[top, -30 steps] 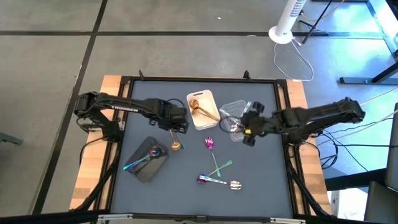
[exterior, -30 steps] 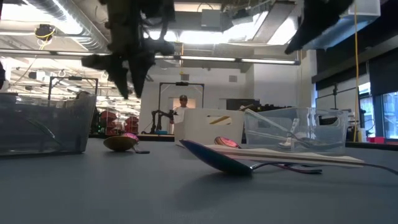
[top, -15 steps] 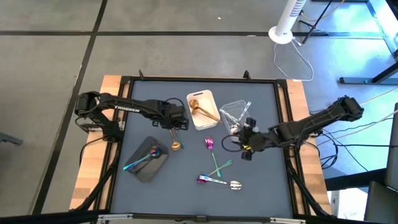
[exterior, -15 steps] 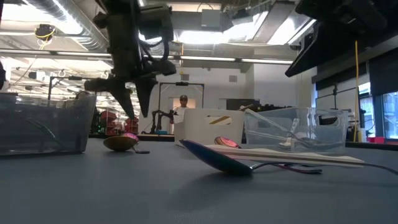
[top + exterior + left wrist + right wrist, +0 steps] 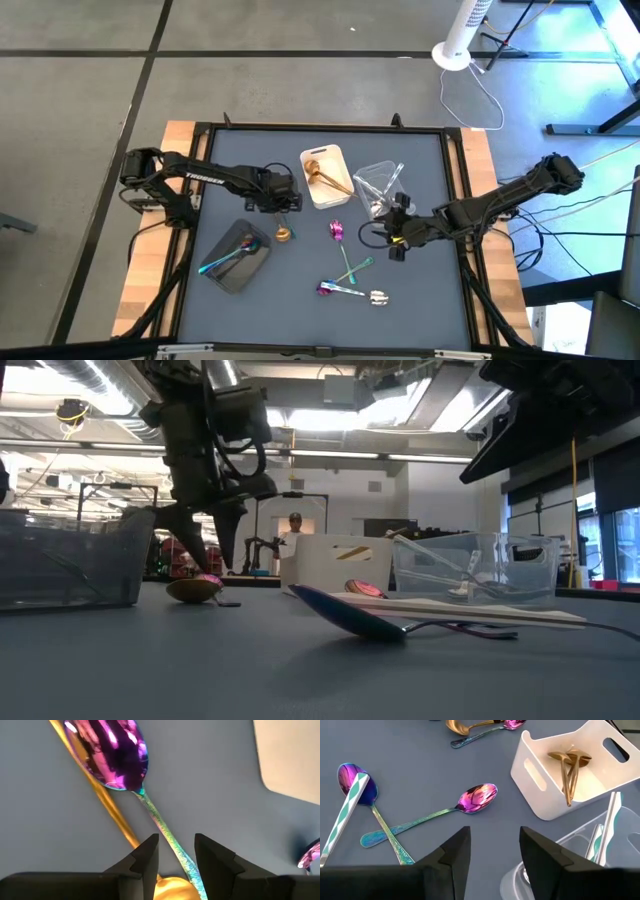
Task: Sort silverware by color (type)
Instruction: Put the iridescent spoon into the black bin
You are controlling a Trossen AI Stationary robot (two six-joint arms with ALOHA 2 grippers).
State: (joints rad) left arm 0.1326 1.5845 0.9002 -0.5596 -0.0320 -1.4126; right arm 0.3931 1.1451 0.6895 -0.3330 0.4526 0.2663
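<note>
My left gripper (image 5: 283, 210) (image 5: 205, 548) is open, low over a gold spoon (image 5: 284, 235) (image 5: 195, 588) that lies crossed with an iridescent spoon (image 5: 112, 755) on the mat. In the left wrist view its fingers (image 5: 176, 852) stand on either side of the iridescent handle (image 5: 165, 832), with the gold bowl (image 5: 172, 887) just behind them. My right gripper (image 5: 393, 240) (image 5: 495, 850) is open, above the mat near the clear tray (image 5: 378, 185). Loose iridescent spoons (image 5: 337, 231) (image 5: 477, 797) and crossed pieces (image 5: 350, 275) lie mid-table, with a silver piece (image 5: 378, 297).
The white tray (image 5: 325, 175) (image 5: 540, 795) holds gold pieces. The clear tray (image 5: 600, 845) holds silver ones. The dark grey tray (image 5: 238, 258) holds iridescent pieces. A raised frame (image 5: 320, 128) runs round the mat. A person stands far off in the room (image 5: 294, 525).
My left gripper has come down toward the gold spoon, its fingertips now close to the mat. My right gripper has drawn away from the clear tray toward the table's near edge, then stayed almost still. No silverware has moved.
</note>
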